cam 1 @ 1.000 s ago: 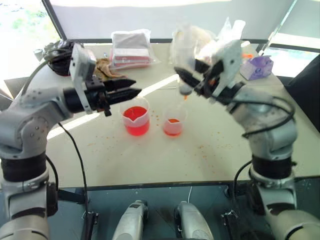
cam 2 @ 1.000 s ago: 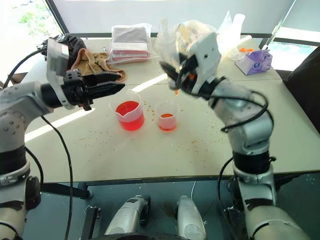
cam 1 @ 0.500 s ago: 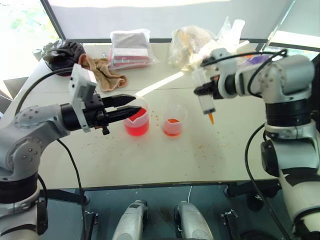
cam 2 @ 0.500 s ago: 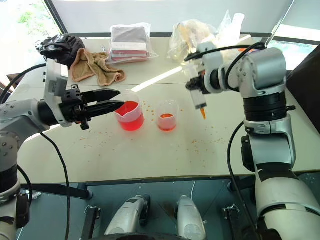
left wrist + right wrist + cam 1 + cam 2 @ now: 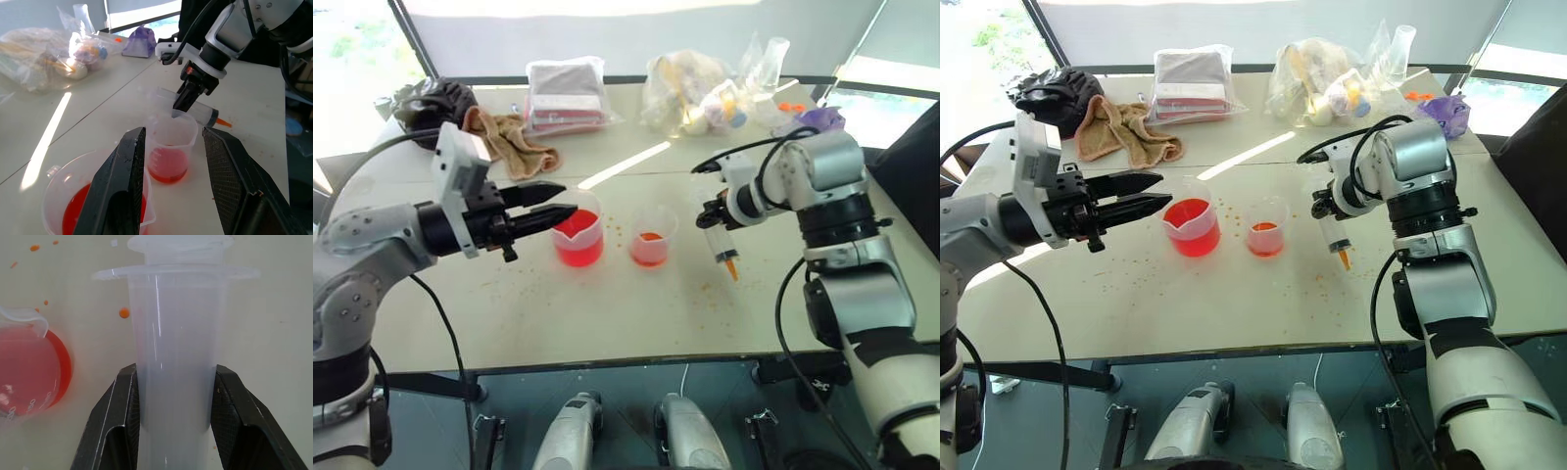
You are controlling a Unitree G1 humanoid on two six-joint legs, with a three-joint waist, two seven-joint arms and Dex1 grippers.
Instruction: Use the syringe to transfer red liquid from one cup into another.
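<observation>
1. The right gripper [image 5: 1330,217] is clamped on the barrel of the syringe [image 5: 1336,238], one finger [image 5: 120,421] on either side of the clear tube. The syringe lies nearly flat in the gripper with its orange tip pointing towards the front edge of the table, not touching it as far as I can tell.
2. The left gripper [image 5: 548,206] is empty, its fingers [image 5: 122,186] apart. Just ahead of it stands the beaker [image 5: 578,235], over half full of red liquid [image 5: 579,245].
3. The smaller cup [image 5: 653,238] stands between the two grippers, beside the beaker and apart from it, near the syringe on the side towards the left gripper. It holds a shallow layer of red.
4. Handling, as a judgement: the syringe looks light, stiff and smooth, so it could slip or twist in a loose grip. Mid-barrel, where it is held now, seems the right place, leaving the flange and plunger end free.
5. Both cups look thin and light, easy to tip with a nudge. The left gripper could steady one by its wall.
6. Orange drips [image 5: 710,287] dot the surface around the cups, so the tip probably sheds drops when carried.
</observation>
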